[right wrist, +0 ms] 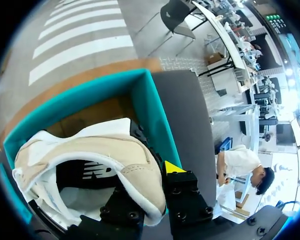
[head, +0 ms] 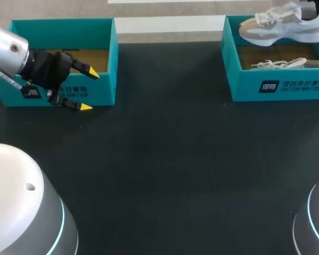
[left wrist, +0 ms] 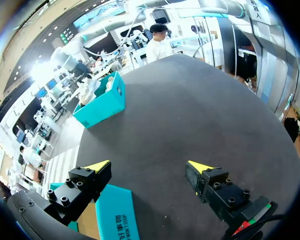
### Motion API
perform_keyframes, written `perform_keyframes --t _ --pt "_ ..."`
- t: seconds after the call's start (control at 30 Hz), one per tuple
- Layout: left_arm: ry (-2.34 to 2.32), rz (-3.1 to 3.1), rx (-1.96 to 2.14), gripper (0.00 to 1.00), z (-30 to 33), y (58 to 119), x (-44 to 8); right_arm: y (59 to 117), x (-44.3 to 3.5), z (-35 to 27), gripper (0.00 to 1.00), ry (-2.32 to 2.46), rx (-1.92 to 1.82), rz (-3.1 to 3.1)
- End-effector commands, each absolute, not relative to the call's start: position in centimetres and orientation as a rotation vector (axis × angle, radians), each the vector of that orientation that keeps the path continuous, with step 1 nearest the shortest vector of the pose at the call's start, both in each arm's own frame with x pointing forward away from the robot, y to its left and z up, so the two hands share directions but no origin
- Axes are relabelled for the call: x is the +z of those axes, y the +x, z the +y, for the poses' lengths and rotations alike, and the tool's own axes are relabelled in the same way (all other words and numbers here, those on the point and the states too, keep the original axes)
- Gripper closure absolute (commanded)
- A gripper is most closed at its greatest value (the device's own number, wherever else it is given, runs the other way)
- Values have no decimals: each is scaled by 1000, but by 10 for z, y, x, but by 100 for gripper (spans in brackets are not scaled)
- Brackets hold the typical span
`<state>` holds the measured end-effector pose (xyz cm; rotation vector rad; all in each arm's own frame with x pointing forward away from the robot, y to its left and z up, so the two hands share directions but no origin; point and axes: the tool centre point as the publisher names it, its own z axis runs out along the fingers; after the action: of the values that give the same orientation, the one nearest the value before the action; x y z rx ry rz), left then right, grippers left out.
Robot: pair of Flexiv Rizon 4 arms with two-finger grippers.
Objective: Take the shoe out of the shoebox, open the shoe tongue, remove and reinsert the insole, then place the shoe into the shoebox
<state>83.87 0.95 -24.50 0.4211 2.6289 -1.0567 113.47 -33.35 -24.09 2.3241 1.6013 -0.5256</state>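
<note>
A beige and white shoe (head: pixel 279 26) hangs above the right teal shoebox (head: pixel 279 87), toe pointing left. My right gripper (right wrist: pixel 150 182) is shut on its heel collar: one yellow tip shows outside the collar, and the other finger is hidden inside the shoe (right wrist: pixel 85 150). The shoebox (right wrist: pixel 90 95) lies just below it. A second shoe (head: pixel 287 64) lies in the box. My left gripper (head: pixel 89 89) stands open with nothing between its fingers, over the front wall of the left teal box (head: pixel 103 90). In the left wrist view the left gripper (left wrist: pixel 149 167) faces across the table towards the far shoebox (left wrist: pixel 102 102).
The left teal box's (left wrist: pixel 112 215) wall lies under one left finger. Dark table (head: pixel 165 159) stretches between the two boxes. The arms' rounded bases (head: pixel 21 207) sit at the near corners.
</note>
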Motion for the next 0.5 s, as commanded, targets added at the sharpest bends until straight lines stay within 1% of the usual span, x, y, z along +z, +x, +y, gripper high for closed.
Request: perform_keyframes --t 0.03,0.5 --pt "421 2631 -1053 0 10 838 -245 1127 -247 -334 100 2209 -367 1584" --pt "421 2631 -1053 0 10 838 -245 1142 -264 -336 100 2153 -273 1593"
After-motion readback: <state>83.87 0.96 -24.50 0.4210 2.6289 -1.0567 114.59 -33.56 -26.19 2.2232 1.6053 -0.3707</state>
